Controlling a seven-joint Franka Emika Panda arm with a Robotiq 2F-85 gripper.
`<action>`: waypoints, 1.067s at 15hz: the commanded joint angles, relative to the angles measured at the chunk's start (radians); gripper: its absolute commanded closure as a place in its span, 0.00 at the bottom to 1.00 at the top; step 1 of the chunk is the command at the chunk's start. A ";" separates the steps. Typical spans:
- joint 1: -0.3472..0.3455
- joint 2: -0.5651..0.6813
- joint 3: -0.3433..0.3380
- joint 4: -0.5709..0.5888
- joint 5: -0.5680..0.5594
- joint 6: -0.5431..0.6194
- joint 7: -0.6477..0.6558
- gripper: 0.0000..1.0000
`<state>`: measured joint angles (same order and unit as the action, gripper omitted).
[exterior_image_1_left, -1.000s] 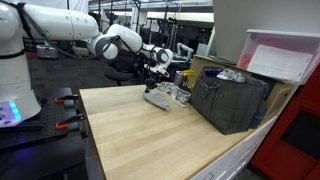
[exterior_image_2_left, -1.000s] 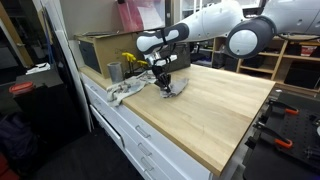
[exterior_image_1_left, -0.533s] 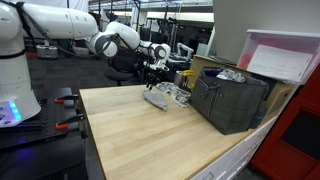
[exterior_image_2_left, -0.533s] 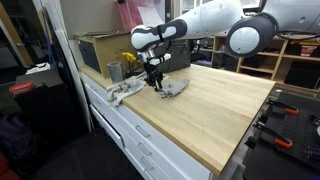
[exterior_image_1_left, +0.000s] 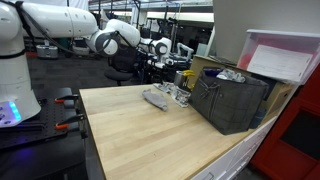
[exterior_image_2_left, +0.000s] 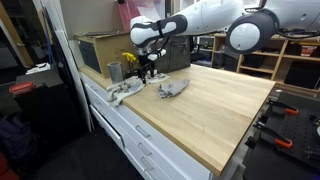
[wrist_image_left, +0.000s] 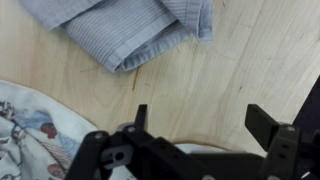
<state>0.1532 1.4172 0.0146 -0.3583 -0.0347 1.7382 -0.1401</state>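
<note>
My gripper (wrist_image_left: 205, 118) stands open over bare wood, nothing between its fingers. In the wrist view a crumpled grey cloth (wrist_image_left: 130, 30) lies just beyond the fingertips, and a white patterned cloth (wrist_image_left: 30, 130) lies at the lower left. In both exterior views the gripper (exterior_image_1_left: 157, 68) (exterior_image_2_left: 147, 72) hangs a little above the wooden table (exterior_image_2_left: 220, 115). The grey cloth (exterior_image_2_left: 173, 88) (exterior_image_1_left: 157, 99) rests on the table beside it. The patterned cloth (exterior_image_2_left: 125, 91) lies on the gripper's other side, near the table edge.
A dark crate (exterior_image_1_left: 228, 100) holding crumpled items stands at the table's far end. A metal cup (exterior_image_2_left: 114, 71) and a yellow object (exterior_image_2_left: 131, 60) sit near it. A whitish-lidded bin (exterior_image_1_left: 282, 55) is beside the crate.
The gripper has opened and let go of the grey cloth, which now lies on the table. The gripper has risen and shifted toward the patterned cloth.
</note>
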 joint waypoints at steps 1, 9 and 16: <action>0.004 -0.047 -0.020 -0.009 -0.031 -0.009 -0.048 0.00; 0.001 -0.155 -0.001 -0.017 -0.034 -0.032 -0.196 0.00; -0.012 -0.245 0.048 0.004 -0.007 -0.167 -0.344 0.00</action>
<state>0.1519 1.2176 0.0448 -0.3546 -0.0575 1.6390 -0.4501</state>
